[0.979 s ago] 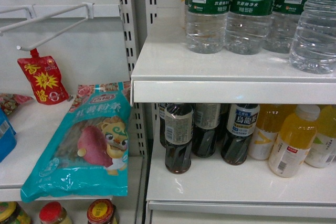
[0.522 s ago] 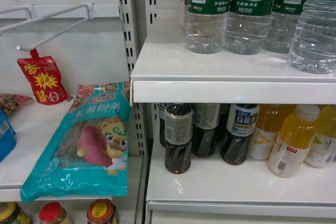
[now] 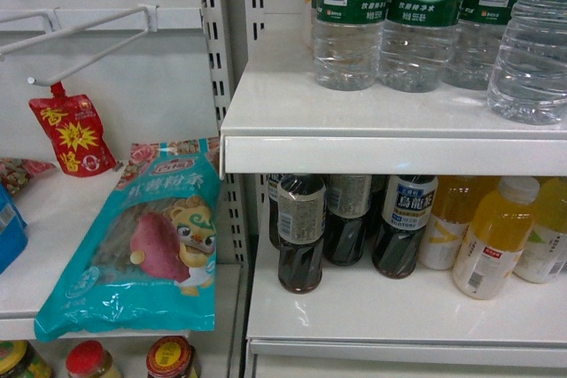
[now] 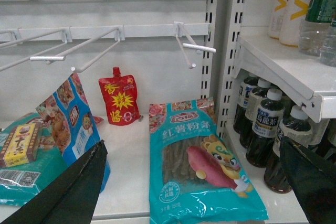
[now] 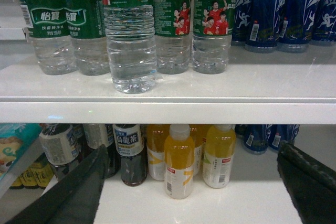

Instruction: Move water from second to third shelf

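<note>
the water bottle is standing at the front of the upper shelf, just ahead of its row. the right end effector is hanging spread and empty below; a rushed reach risks toppling neighbouring bottles.

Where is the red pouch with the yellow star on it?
In the head view the red pouch stands at the left, leaning on the back wall, just behind the teal noodle bag and below the white hooks.
</note>
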Motion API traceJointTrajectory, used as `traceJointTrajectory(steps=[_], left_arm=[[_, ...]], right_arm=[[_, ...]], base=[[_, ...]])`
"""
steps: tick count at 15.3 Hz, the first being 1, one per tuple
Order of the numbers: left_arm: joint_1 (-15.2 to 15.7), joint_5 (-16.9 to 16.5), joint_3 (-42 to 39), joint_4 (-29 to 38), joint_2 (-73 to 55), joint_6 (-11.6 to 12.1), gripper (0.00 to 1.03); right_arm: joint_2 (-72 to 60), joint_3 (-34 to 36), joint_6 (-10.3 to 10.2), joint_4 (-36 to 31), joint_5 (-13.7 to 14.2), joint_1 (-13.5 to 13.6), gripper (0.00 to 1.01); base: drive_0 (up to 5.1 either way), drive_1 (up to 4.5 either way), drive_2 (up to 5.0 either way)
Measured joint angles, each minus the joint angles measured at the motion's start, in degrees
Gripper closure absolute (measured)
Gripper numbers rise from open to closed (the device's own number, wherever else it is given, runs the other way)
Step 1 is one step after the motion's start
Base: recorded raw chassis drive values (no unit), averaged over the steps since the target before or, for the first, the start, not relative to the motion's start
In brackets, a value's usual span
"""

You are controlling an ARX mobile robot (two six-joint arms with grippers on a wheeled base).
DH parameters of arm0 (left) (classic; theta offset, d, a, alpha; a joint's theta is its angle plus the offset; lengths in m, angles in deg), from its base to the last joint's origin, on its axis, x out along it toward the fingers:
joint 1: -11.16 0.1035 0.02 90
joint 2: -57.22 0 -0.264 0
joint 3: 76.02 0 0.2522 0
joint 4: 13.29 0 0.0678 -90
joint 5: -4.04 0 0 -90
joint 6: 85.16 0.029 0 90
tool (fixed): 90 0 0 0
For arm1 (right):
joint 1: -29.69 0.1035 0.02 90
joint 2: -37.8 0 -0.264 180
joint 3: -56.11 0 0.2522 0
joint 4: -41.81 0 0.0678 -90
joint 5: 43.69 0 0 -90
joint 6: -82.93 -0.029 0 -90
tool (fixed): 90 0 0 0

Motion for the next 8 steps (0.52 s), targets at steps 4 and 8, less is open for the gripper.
traceJointTrajectory(steps=[4,8], left_arm=[[0.0,0.0,0.0,0.0,0.0,0.0,0.05],[0.0,0.0,0.0,0.0,0.0,0.0,0.05]], right_arm=[[0.0,0.0,0.0,0.0,0.0,0.0,0.03],[0.0,0.0,0.0,0.0,0.0,0.0,0.03]], base=[[0.0,0.00,0.0],[0.0,0.00,0.0]])
